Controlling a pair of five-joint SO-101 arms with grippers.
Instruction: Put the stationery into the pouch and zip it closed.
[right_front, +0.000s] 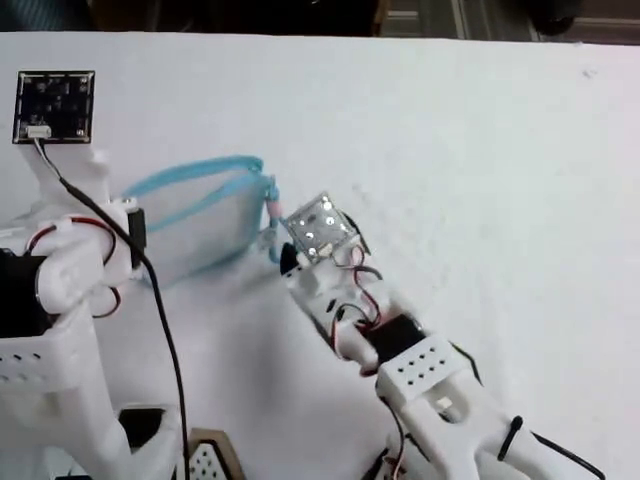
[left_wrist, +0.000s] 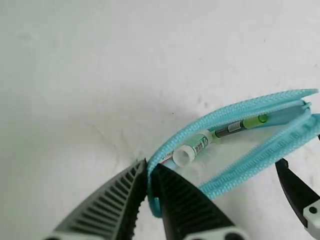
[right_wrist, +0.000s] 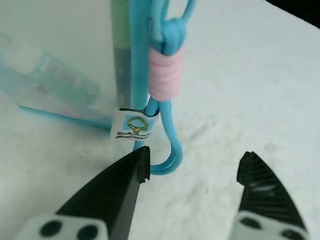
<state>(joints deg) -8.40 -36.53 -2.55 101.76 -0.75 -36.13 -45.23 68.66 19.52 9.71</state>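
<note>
item: left gripper (left_wrist: 149, 170), jaws together, pinching the pouch (left_wrist: 240, 107) by its teal zip edge.
item: right gripper (right_wrist: 196, 156), jaws apart, hanging just at the cord loop (right_wrist: 168, 122) under the pink bead (right_wrist: 164, 75).
item: stationery (left_wrist: 197, 146), lying inside the open pouch.
i am judging zipping as the step in hand; next i am needing to clamp that loop.
white table (right_front: 480, 150); dark room (right_front: 300, 15) beyond.
</note>
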